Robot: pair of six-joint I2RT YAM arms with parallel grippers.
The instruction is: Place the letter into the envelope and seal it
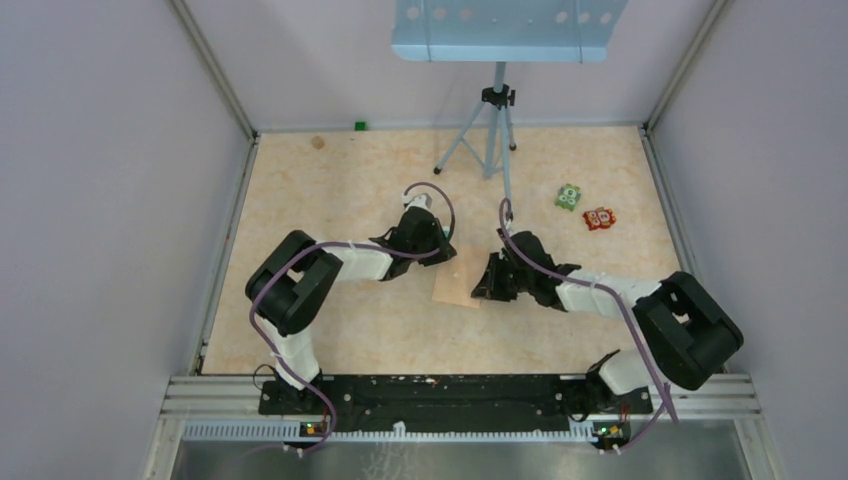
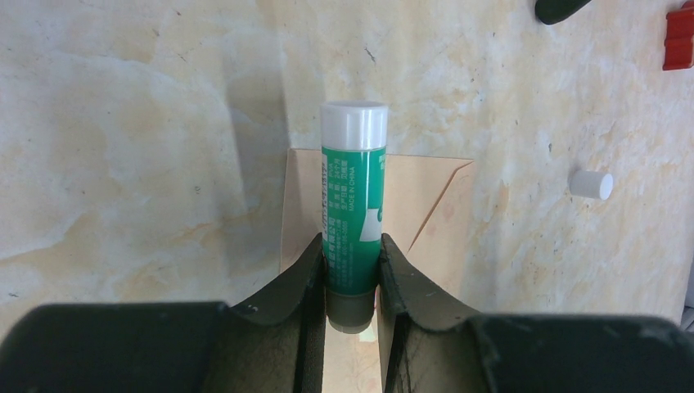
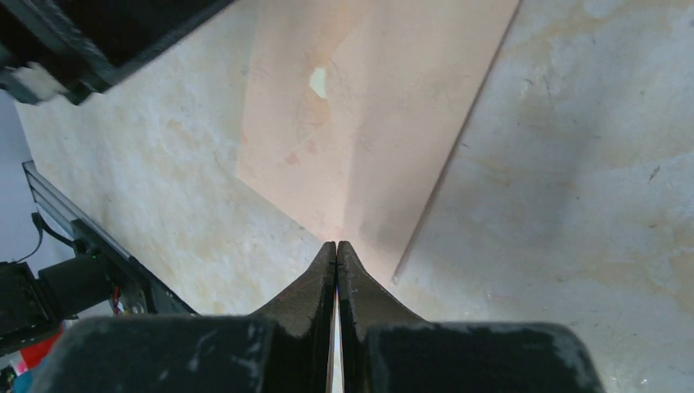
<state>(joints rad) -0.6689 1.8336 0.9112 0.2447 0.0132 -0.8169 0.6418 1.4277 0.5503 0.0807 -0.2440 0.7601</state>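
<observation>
Left pincer (image 2: pixel 350 250) grips glue stick (image 2: pixel 353 176); right pincer (image 3: pixel 336 246) shut, empty. Risk: stick drags envelope (image 3: pixel 368 123) across desk (image 2: pixel 123 164) unless pinned.

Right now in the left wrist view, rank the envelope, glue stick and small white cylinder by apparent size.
1. envelope: widest outline, partly hidden behind the stick.
2. glue stick: nearer the camera, so it may look oversized.
3. small white cylinder: clearly smallest.

Tripod (image 1: pixel 492 130) behind envelope (image 1: pixel 455 290); toys (image 1: pixel 599 218) right; near side open.
</observation>
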